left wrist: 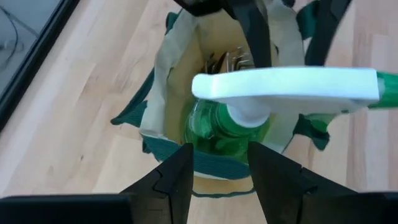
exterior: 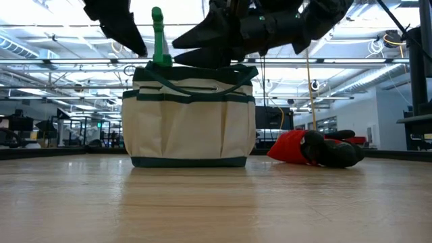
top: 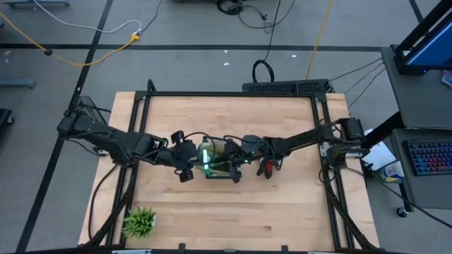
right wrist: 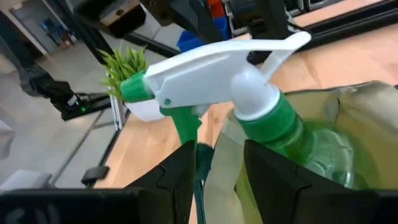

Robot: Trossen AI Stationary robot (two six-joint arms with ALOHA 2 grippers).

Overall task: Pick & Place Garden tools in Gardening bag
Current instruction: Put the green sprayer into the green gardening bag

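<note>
The cream gardening bag [top: 219, 161] with dark green trim stands upright on the table's middle [exterior: 192, 115]. A green spray bottle with a white trigger head [left wrist: 280, 90] stands in the bag, its nozzle sticking up above the rim [exterior: 158, 34]. Metal tools [left wrist: 230, 61] lie deeper inside. My left gripper [left wrist: 217, 171] is open above the bag's left side, with the bottle's body showing between its fingers. My right gripper [right wrist: 217, 177] is open above the bag's right side, its fingers just short of the bottle's green trigger [right wrist: 189, 137]. The red-and-black gloves [top: 267, 168] lie on the table right of the bag.
A small potted green plant [top: 139, 221] stands near the table's front left corner. The bag's dark loop handles [exterior: 202, 77] hang over its rim. Bare wood lies in front of the bag and behind it.
</note>
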